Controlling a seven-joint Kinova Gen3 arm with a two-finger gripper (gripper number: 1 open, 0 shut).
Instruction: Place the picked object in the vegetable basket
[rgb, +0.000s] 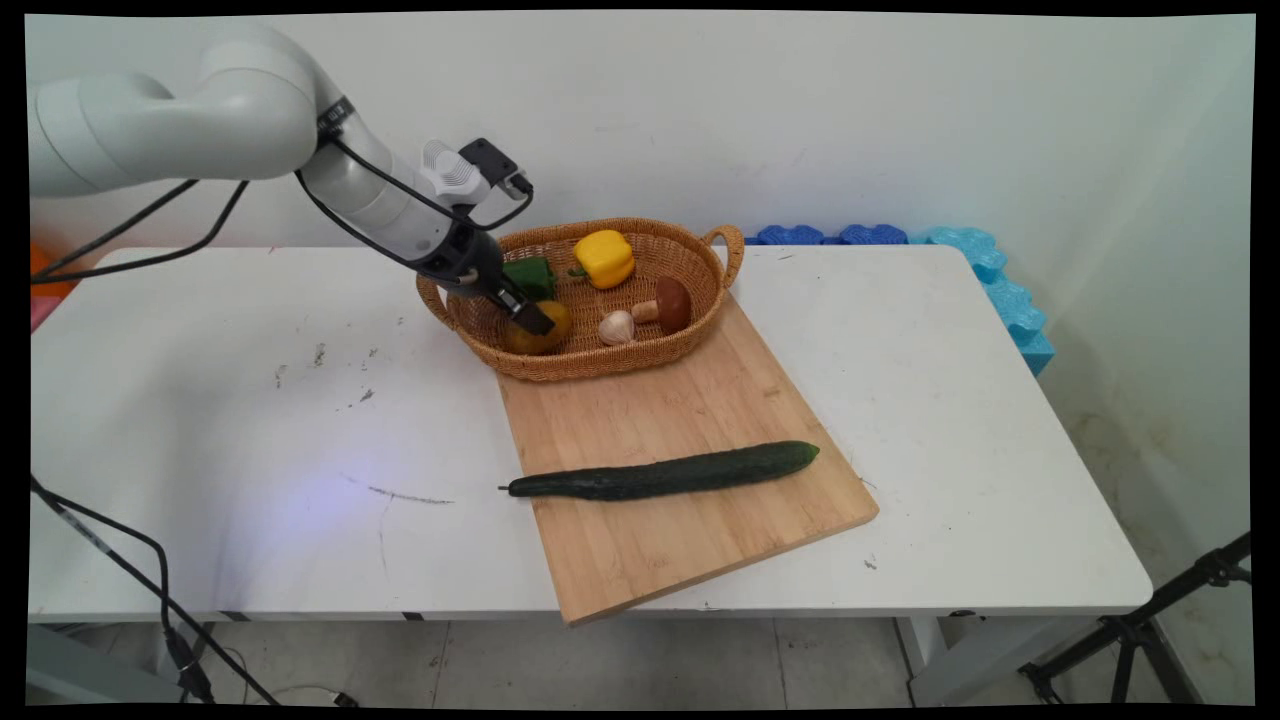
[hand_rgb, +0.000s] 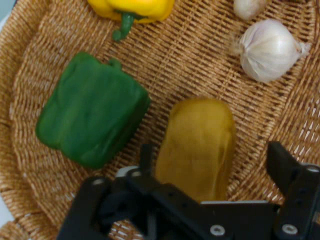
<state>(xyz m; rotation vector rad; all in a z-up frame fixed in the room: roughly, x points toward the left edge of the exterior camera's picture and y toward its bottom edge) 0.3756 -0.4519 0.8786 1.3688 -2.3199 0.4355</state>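
Note:
My gripper (rgb: 530, 318) reaches down into the left end of a woven wicker basket (rgb: 600, 368). It is open, and its fingers straddle a yellow-brown potato (rgb: 545, 332) lying on the basket floor. In the hand view the potato (hand_rgb: 197, 147) sits between the two fingers (hand_rgb: 282, 162), with a gap showing on the right side. A green bell pepper (hand_rgb: 92, 110) lies just left of the potato. A yellow bell pepper (hand_rgb: 132, 7) and a garlic bulb (hand_rgb: 267, 48) lie farther off in the basket (hand_rgb: 30, 65).
The basket also holds a brown mushroom (rgb: 672, 305) and stands on the far end of a wooden cutting board (rgb: 690, 400). A long dark cucumber (rgb: 665, 472) lies across the board nearer the front. Blue foam blocks (rgb: 1000, 290) line the back right edge.

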